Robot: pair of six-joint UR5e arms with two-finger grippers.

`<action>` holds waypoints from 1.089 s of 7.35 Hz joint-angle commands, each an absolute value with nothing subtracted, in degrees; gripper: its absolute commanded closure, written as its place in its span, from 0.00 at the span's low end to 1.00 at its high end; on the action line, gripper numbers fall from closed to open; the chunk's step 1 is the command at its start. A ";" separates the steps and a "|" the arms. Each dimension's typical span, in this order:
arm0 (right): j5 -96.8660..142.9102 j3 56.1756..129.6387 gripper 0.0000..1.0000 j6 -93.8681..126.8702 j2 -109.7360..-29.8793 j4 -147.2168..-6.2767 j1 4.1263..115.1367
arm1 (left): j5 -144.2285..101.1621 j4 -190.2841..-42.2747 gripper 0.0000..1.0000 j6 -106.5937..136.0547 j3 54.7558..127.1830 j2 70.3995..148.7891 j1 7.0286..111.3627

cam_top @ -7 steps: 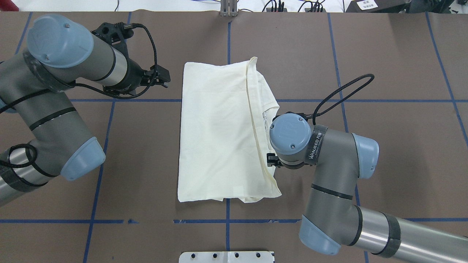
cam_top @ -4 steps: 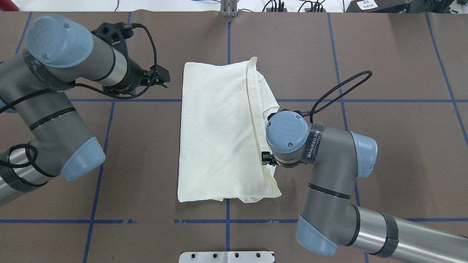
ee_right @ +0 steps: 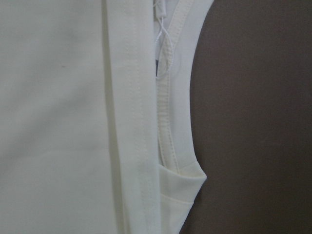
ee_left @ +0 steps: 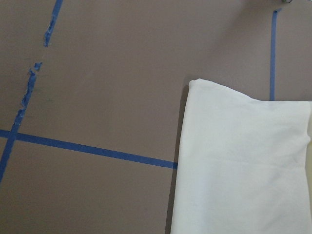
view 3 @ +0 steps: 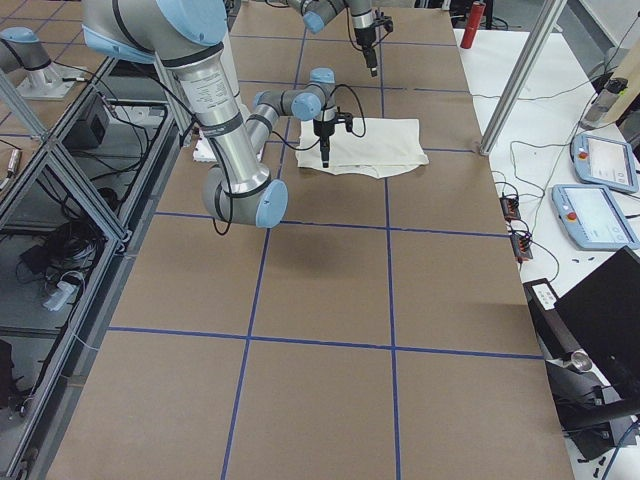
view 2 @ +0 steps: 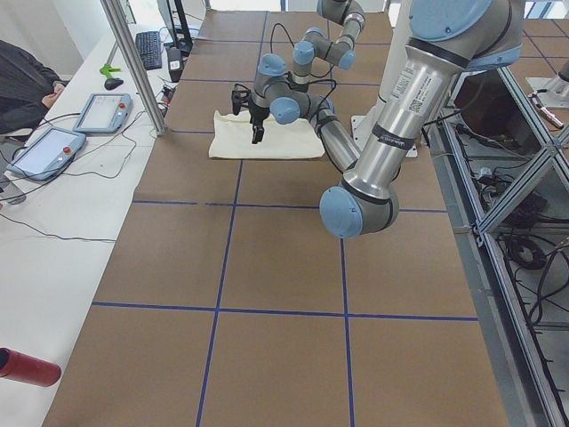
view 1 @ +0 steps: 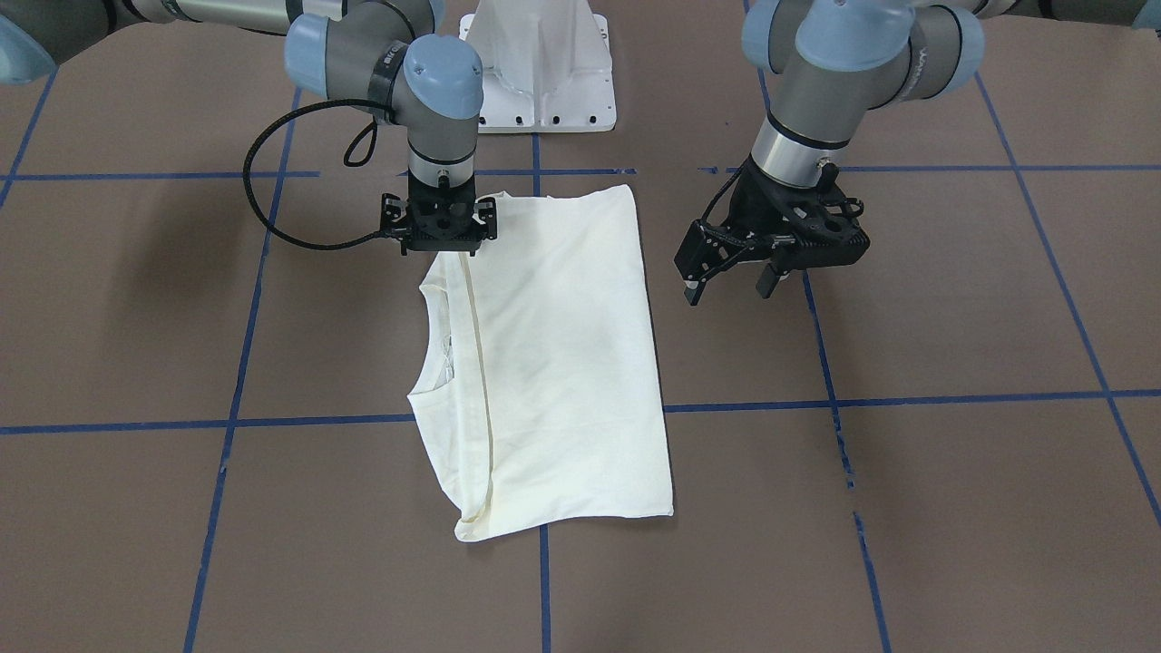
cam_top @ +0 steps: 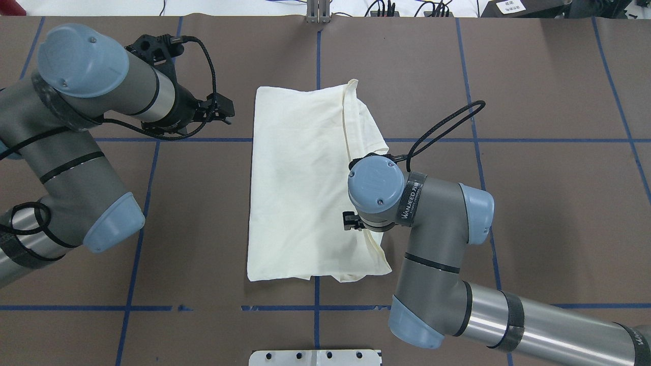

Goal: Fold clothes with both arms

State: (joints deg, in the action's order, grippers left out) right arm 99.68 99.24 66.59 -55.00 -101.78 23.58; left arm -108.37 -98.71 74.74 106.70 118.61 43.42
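Mainly a layer-grab risk: shirt (cam_top: 300, 188) lay folded, cream side up, at table (cam_top: 534, 101) centre. Right gripper (view 1: 442, 245) hung over hem strip beside collar, fingers apart. Pinch there might have caught top layer only, or dragged fold open. Left gripper (view 1: 728, 288) had fingers apart, empty, just off opposite edge. Versus second earlier: right wrist had moved inward over cloth, left barely shifted, shirt unchanged

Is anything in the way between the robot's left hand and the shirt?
No, nothing that I can see. The open left gripper hovers beside the T-shirt, at its folded edge. There is only bare brown table between them.
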 commanded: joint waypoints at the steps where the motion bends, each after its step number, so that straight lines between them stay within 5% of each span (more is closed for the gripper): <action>1: 100.10 98.17 0.00 66.62 -55.11 -101.69 23.55 | -108.37 -98.79 0.00 74.71 106.70 118.56 43.42; 8: 101.16 98.17 0.00 66.62 -57.21 -102.30 24.34 | -108.46 -98.70 0.00 74.79 106.96 118.74 43.42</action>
State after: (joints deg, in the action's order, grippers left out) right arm 101.14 98.17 66.63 -56.52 -102.26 23.71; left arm -108.43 -98.77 74.76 106.87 118.67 43.42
